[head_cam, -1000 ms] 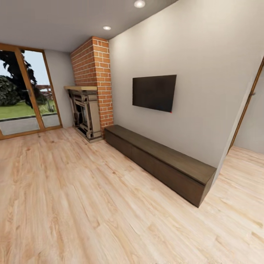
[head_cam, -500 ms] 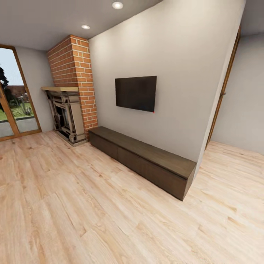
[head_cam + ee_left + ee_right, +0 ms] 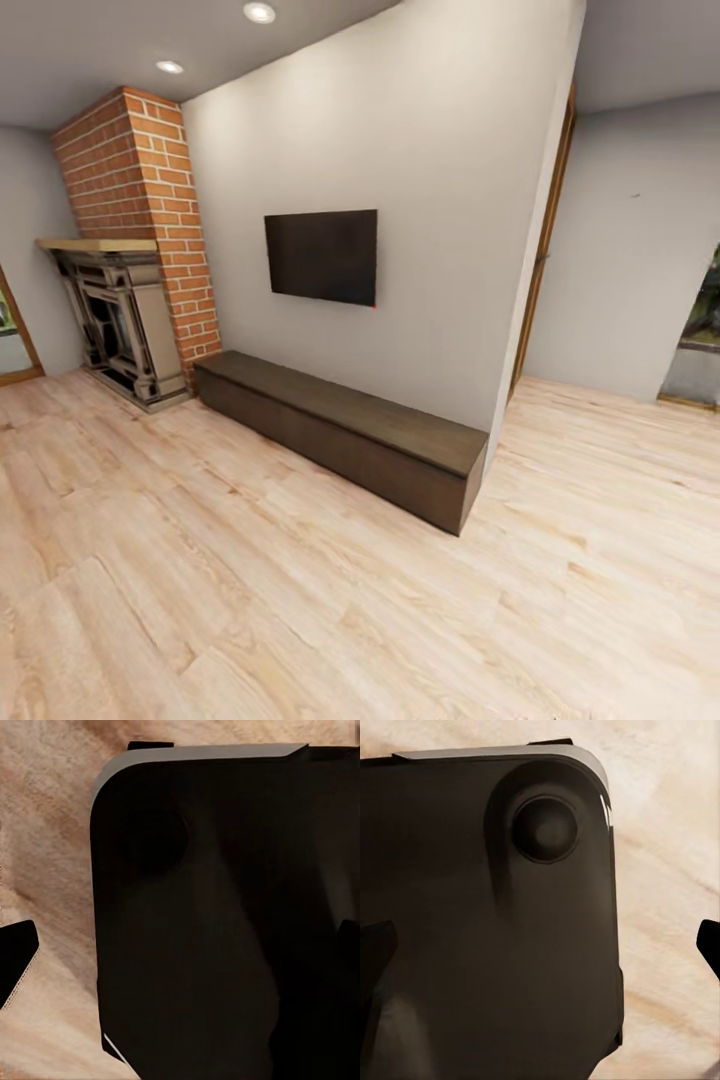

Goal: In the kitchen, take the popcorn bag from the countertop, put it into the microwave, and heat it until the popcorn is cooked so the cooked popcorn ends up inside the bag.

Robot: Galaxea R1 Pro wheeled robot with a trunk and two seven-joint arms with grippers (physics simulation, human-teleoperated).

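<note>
We're in a living room here, not the kitchen, so the popcorn bag, the microwave and the countertop all lie somewhere beyond these views, and where exactly can't be told from this spot. Centre frame in the head view, a dark television (image 3: pixel 321 256) hangs on a pale grey wall, with a long low dark wood bench (image 3: pixel 340 425) running beneath it. Over at the left, a red brick chimney (image 3: pixel 135 205) rises above a stone fireplace (image 3: pixel 112 320). At the right, a doorway (image 3: pixel 545 250) opens into another room, and that looks like the way onward.

Light wood plank floor (image 3: pixel 300 600) everywhere, smooth and flat, easy rolling for the base.

Both wrist views look down at the robot's own dark body panel (image 3: pixel 217 922) over that same floor; a dark finger tip shows at each picture's edge, but whether either gripper is spread or closed can't be told.

As for the bag when we reach it: judging by the task, expect something light, soft and crushable, best pinched gently at the rim and carried upright.
</note>
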